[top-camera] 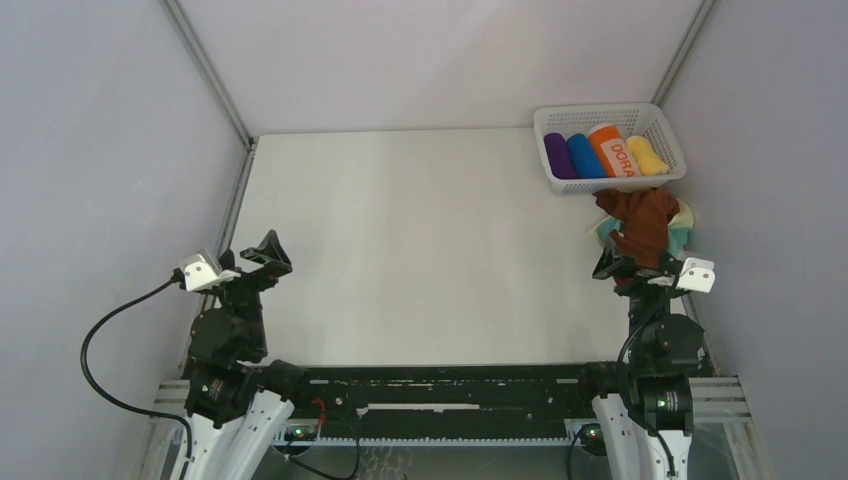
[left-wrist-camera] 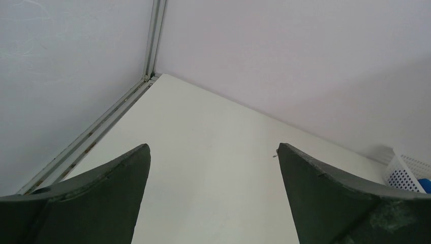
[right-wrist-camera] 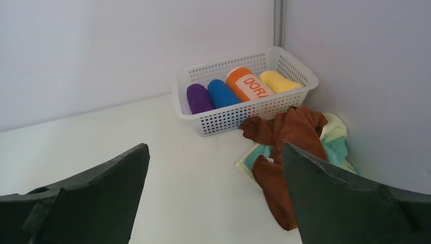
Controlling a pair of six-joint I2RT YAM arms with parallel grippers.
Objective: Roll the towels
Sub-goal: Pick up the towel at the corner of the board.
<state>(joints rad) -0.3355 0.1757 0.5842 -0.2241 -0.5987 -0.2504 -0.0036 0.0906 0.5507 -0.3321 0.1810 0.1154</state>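
Two towels lie crumpled in a heap at the right edge of the table, just in front of the basket. The rust-brown towel (top-camera: 640, 222) (right-wrist-camera: 287, 134) is draped over the teal towel (top-camera: 681, 240) (right-wrist-camera: 336, 148), which shows a pale cream side. My right gripper (top-camera: 625, 268) (right-wrist-camera: 214, 146) hovers just short of the heap, open and empty; its right finger hides part of the brown cloth in the right wrist view. My left gripper (top-camera: 264, 254) (left-wrist-camera: 212, 147) stands open and empty over bare table at the far left.
A white mesh basket (top-camera: 611, 109) (right-wrist-camera: 244, 114) sits in the back right corner, holding a purple roll (top-camera: 558, 156), a blue roll (top-camera: 585, 156), an orange roll lettered "DORA" (top-camera: 614, 150) and a yellow roll (top-camera: 646, 155). Grey walls enclose the table on three sides.
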